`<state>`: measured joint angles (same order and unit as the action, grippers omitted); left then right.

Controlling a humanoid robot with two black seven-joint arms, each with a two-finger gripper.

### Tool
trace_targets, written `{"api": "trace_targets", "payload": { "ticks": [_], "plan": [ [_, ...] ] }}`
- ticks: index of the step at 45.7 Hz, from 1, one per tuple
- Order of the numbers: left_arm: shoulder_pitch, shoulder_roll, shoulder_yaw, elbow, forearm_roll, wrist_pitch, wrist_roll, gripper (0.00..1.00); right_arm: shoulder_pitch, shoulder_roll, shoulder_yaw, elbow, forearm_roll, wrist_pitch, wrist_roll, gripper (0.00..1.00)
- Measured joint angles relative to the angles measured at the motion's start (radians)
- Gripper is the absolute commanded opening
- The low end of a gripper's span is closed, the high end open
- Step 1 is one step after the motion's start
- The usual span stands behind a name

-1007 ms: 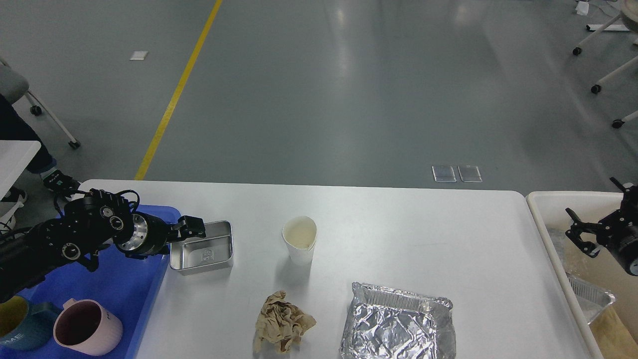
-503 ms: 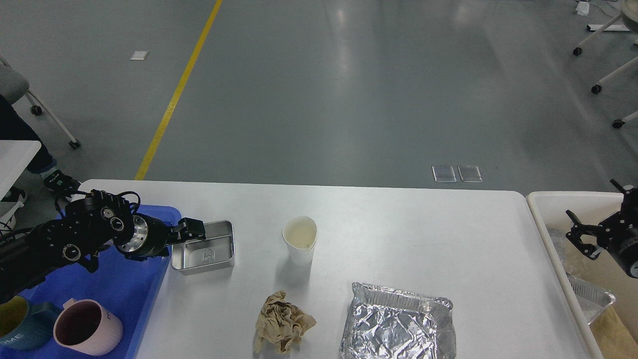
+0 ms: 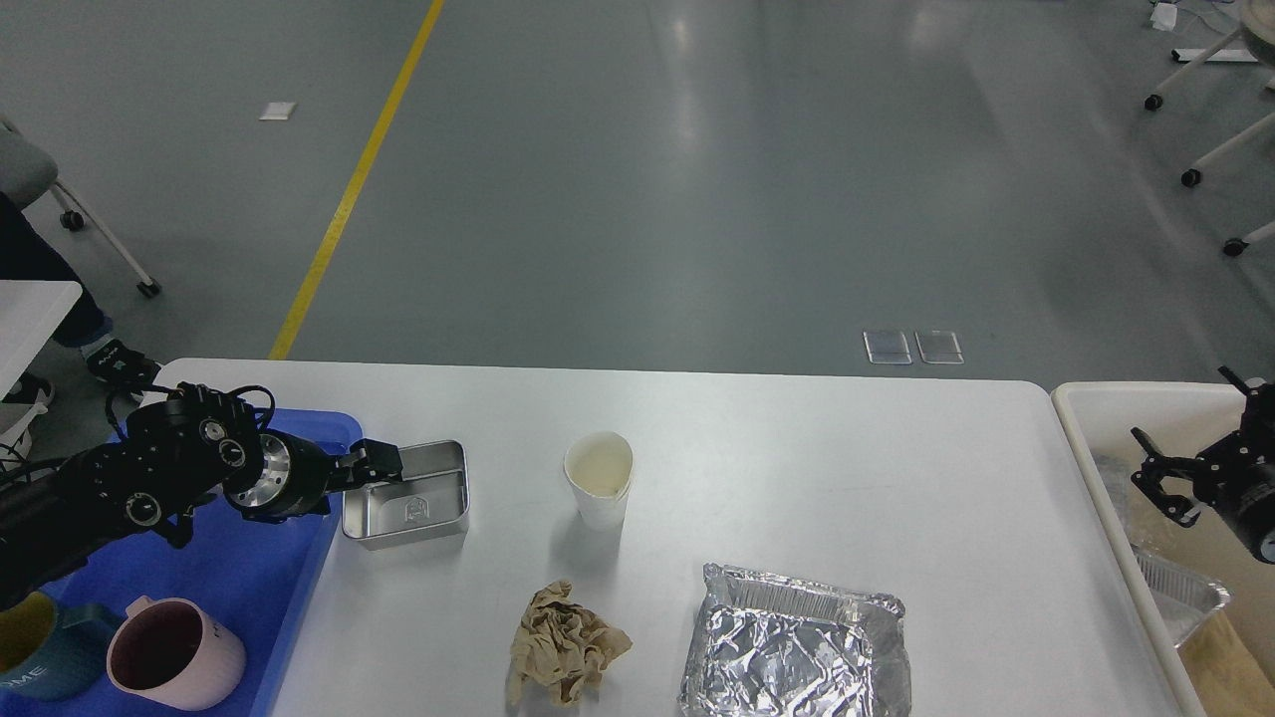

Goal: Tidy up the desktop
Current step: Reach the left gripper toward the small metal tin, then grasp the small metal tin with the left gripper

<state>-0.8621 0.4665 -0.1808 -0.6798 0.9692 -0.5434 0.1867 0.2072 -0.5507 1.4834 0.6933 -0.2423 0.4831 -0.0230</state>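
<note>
The white desktop [image 3: 827, 468] carries a small metal tin [image 3: 413, 503] at its left, a white paper cup [image 3: 598, 480] in the middle, a crumpled brown paper [image 3: 563, 642] and a foil tray [image 3: 797, 647] near the front. My left gripper [image 3: 375, 466] sits at the tin's left rim. Its dark fingers cannot be told apart. My right gripper [image 3: 1153, 470] hangs open and empty over the cream bin [image 3: 1086, 400] at the right.
A blue tray [image 3: 239, 568] lies at the table's left edge, holding a pink mug [image 3: 174, 652] and a blue mug [image 3: 30, 647]. The cream bin holds another foil container [image 3: 1180, 593] and brown paper. Office chair legs stand on the far floor.
My left gripper has sunk a little and drawn slightly left at the tin's rim. The tin has shifted a touch to the right. The right gripper has sunk slightly.
</note>
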Motion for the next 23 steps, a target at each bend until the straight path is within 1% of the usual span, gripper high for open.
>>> {"api": "trace_targets", "payload": {
  "ticks": [2,6,8,18,20,23],
  "plan": [
    [0.000,0.000,0.000,0.000,0.001,0.000,-0.001,0.85,0.000,0.000,0.000,0.000,0.000,0.000,0.000,1.00],
    [0.000,-0.001,-0.001,0.000,0.002,-0.004,-0.001,0.64,-0.001,0.000,0.000,0.000,0.000,0.000,0.000,1.00],
    [0.000,-0.001,-0.001,0.000,0.004,-0.006,-0.001,0.58,-0.001,0.000,0.000,0.000,0.000,0.000,0.000,1.00],
    [0.000,-0.003,-0.002,-0.001,0.023,-0.013,-0.001,0.45,-0.002,0.000,0.000,0.000,0.000,0.000,0.000,1.00],
    [0.000,-0.004,-0.002,-0.002,0.024,-0.013,-0.001,0.44,-0.002,0.000,0.000,0.000,0.000,0.000,0.000,1.00],
    [0.001,-0.005,-0.002,-0.007,0.024,-0.015,-0.001,0.39,-0.004,0.000,0.000,-0.001,0.000,0.000,0.000,1.00]
  ]
}}
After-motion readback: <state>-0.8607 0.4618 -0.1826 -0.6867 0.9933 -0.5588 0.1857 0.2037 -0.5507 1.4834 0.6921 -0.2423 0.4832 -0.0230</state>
